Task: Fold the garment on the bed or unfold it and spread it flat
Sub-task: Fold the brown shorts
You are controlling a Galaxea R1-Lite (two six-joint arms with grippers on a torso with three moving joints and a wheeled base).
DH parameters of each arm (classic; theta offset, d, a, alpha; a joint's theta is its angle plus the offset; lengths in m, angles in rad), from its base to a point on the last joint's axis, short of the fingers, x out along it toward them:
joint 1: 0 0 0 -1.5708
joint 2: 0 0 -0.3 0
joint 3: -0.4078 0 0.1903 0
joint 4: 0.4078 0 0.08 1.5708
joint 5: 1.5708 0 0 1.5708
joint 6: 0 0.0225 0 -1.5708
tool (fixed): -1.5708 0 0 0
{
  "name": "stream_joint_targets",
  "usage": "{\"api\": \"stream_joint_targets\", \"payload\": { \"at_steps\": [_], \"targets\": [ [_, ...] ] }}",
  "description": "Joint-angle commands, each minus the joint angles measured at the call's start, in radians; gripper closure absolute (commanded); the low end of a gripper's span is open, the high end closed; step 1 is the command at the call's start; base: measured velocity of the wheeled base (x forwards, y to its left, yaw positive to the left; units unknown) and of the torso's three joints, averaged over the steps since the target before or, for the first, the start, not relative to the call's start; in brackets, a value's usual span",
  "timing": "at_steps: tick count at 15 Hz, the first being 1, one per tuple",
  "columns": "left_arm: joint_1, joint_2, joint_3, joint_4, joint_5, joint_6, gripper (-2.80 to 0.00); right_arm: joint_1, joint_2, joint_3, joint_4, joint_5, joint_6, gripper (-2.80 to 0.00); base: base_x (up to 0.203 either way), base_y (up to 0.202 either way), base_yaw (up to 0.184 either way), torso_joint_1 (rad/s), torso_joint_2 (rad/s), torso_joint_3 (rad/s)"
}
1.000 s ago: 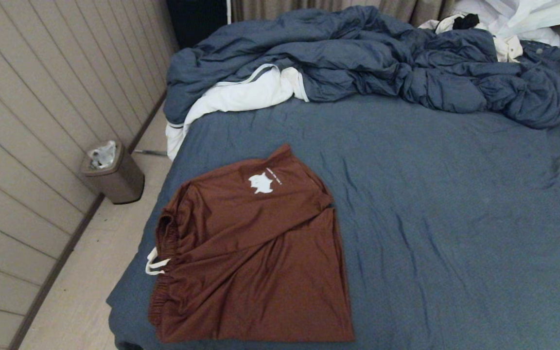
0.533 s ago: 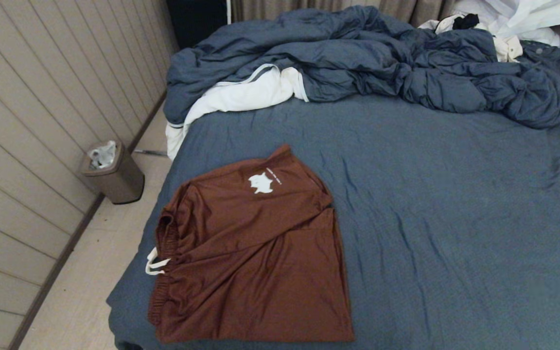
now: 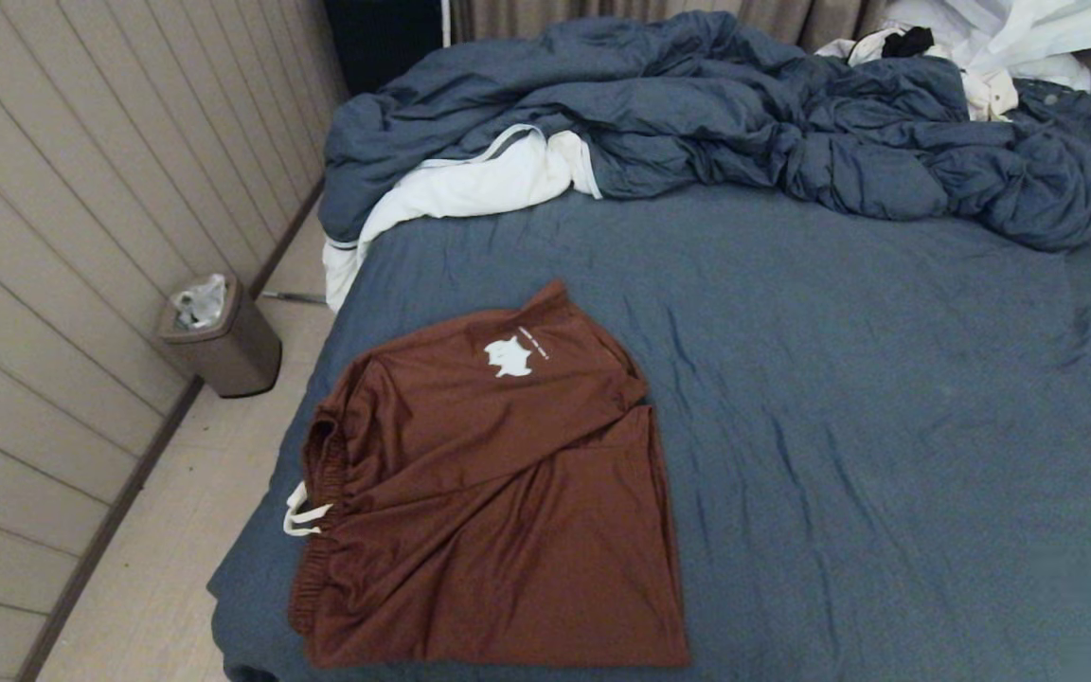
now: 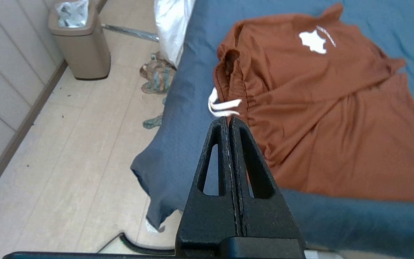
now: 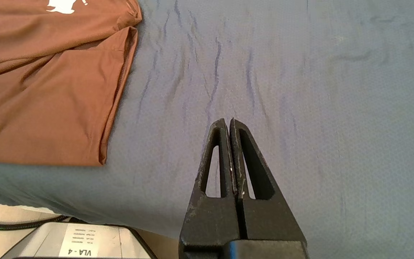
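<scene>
The garment (image 3: 498, 493), rust-brown shorts with a small white logo, lies on the near left corner of the bed (image 3: 886, 426). One leg is folded over the other, and the gathered waistband with its white drawstring (image 3: 304, 516) faces the bed's left edge. Neither arm shows in the head view. My left gripper (image 4: 228, 120) is shut and empty, held back above the bed's near corner, short of the garment (image 4: 318, 108). My right gripper (image 5: 227, 122) is shut and empty over bare sheet, to the right of the garment (image 5: 49, 93).
A rumpled blue duvet (image 3: 716, 114) with a white lining fills the far end of the bed, with white clothes (image 3: 1010, 43) at the far right. A lidded bin (image 3: 223, 336) stands on the floor by the panelled wall. A label-marked box (image 5: 77, 241) sits below the bed's near edge.
</scene>
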Motion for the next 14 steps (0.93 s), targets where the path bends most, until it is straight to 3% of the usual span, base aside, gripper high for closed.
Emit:
{"api": "stream_joint_targets", "payload": {
  "at_steps": [1,4,6,14],
  "targets": [
    [0.0,0.003,0.002,0.0,0.048,0.001,0.0,0.0,0.002,0.0,0.0,0.001,0.0,0.0,0.0,0.0,0.0,0.0,0.0,0.0],
    [0.0,0.003,0.002,0.023,0.051,0.026,0.0,0.0,0.002,0.0,0.0,0.001,0.0,0.0,0.0,0.0,0.0,0.0,0.0,0.0],
    [0.001,0.003,0.002,0.045,0.027,0.105,0.0,0.0,0.002,0.0,0.0,0.001,0.0,0.0,0.0,0.0,0.0,0.0,0.0,0.0],
    [0.0,0.001,0.002,0.039,0.029,0.096,0.0,0.0,0.002,0.0,0.0,0.001,0.0,0.0,0.0,0.0,0.0,0.0,0.0,0.0]
  ]
}}
